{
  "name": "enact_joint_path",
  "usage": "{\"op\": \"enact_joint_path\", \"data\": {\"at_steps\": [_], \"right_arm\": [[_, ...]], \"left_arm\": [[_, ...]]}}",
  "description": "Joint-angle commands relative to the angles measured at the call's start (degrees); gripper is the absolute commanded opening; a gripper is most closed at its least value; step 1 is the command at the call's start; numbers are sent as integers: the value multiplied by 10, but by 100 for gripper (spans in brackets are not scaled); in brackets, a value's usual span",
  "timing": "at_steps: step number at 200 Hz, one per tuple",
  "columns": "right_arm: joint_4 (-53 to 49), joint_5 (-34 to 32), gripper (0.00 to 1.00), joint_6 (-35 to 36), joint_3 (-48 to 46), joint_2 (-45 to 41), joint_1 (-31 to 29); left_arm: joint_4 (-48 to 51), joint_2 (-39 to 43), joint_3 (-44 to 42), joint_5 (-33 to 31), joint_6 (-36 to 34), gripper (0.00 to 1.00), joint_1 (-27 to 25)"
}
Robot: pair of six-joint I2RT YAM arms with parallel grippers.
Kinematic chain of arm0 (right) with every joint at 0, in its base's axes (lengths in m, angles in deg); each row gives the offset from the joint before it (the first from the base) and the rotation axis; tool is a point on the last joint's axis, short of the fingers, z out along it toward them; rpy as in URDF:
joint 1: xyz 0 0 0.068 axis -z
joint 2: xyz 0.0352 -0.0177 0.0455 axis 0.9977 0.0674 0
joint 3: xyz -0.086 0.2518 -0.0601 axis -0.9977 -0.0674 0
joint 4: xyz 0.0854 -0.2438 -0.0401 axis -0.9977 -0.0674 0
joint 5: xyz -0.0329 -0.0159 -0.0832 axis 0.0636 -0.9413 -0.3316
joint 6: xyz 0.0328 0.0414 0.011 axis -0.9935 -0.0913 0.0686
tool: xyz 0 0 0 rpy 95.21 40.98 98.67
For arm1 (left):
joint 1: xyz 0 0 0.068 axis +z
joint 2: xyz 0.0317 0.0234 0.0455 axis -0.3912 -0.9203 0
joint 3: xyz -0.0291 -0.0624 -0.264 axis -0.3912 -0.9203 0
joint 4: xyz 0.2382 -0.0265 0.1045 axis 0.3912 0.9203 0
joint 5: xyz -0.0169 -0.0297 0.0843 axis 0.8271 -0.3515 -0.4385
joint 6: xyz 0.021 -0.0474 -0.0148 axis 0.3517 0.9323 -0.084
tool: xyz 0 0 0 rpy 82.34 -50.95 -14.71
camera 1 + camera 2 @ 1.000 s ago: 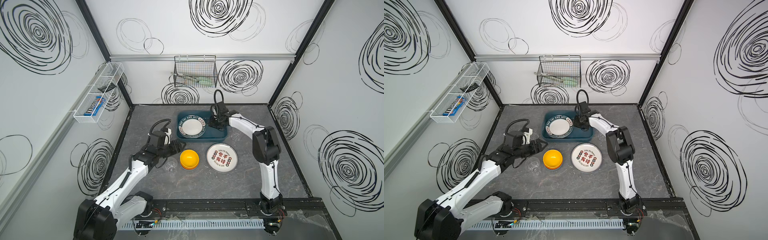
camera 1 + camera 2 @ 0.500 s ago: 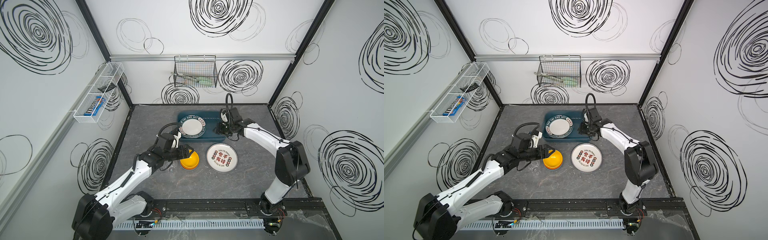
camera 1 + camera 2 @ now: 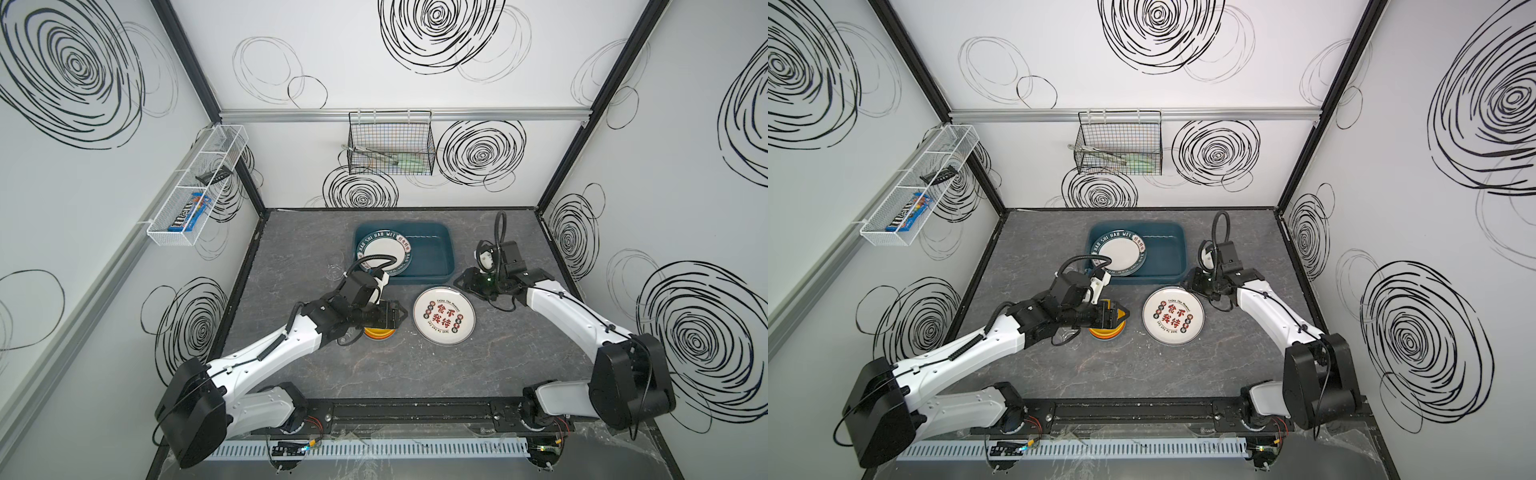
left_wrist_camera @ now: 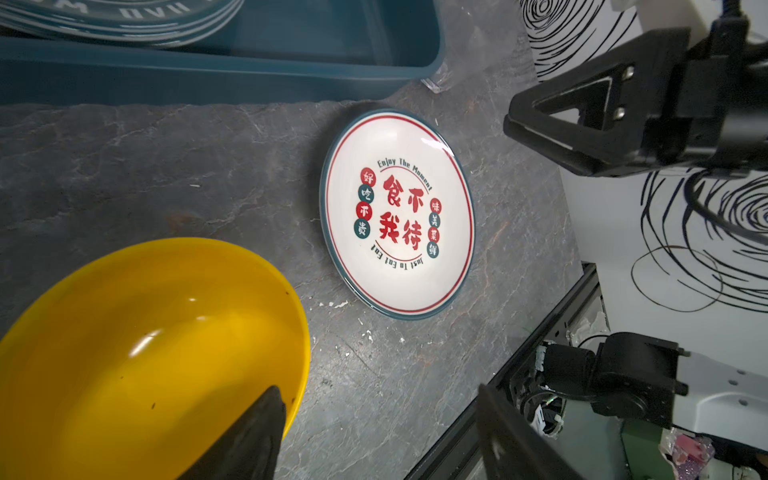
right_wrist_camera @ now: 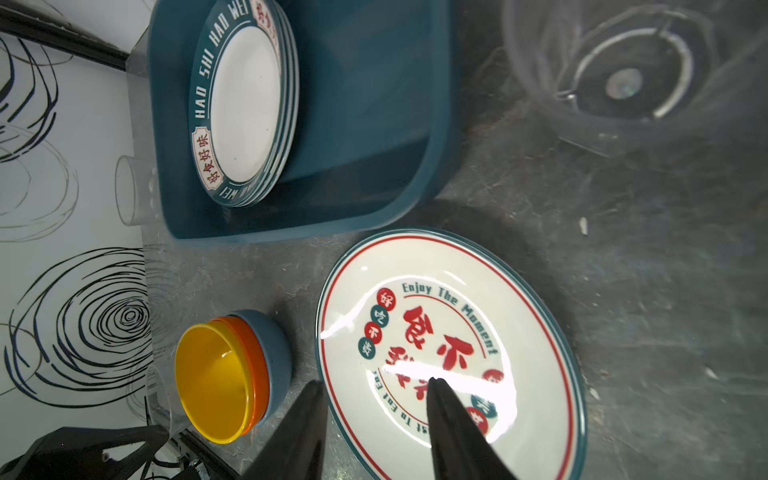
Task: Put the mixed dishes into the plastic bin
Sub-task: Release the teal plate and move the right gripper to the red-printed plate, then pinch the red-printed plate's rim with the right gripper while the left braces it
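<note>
Apparently set for rim pinches: left gripper (image 3: 397,316) spread astride the bowl stack (image 3: 380,333) at 9 o'clock of the plate (image 3: 444,316), right gripper (image 5: 374,384) parted across its 1 o'clock rim, plastic bin (image 3: 428,257) at 11.

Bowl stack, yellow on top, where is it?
In both top views the bowl stack sits on the table left of the red-lettered plate, in front of the bin, under the left gripper.

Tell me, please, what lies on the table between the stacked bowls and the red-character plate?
Nothing but bare grey tabletop separates the stacked bowls from the red-character plate, as the left wrist view shows.
</note>
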Motion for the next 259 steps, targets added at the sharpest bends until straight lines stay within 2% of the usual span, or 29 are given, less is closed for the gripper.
{"op": "enact_joint_path", "data": {"at_steps": [1,47,81,145,259], "right_arm": [[-20,16,47,12,-23,-33,25],[-21,43,47,14,-89,-78,87],[-5,58,46,8,-130,-87,107],[18,58,45,6,-164,-74,114],[90,72,39,-14,-208,-18,105]], "left_arm": [[-29,-17,26,-27,-7,76,-23],[-32,-53,48,-51,-8,77,-67],[-36,-73,59,-64,-9,77,-92],[-40,-99,70,-81,-13,77,-122],[-44,-102,66,-88,-13,77,-127]]}}
